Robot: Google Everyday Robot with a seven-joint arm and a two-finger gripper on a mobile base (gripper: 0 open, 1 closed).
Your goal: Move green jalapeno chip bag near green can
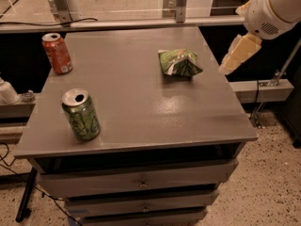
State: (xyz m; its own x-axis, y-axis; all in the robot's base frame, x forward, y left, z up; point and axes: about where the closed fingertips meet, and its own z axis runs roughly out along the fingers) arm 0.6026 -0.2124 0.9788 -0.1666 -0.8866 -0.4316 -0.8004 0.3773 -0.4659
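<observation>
The green jalapeno chip bag [179,63] lies crumpled on the right rear part of the grey table [141,112]. The green can [81,114] stands upright at the table's front left, far from the bag. My gripper [229,64] hangs in the air just past the table's right edge, to the right of the bag and a little above it, on the white arm [277,6] that comes in from the upper right. It touches nothing.
An orange-red soda can [57,53] stands at the table's back left. A metal rail with posts [141,22] runs behind the table. Drawers [141,182] sit under the top. A white bottle [7,91] is on the left ledge.
</observation>
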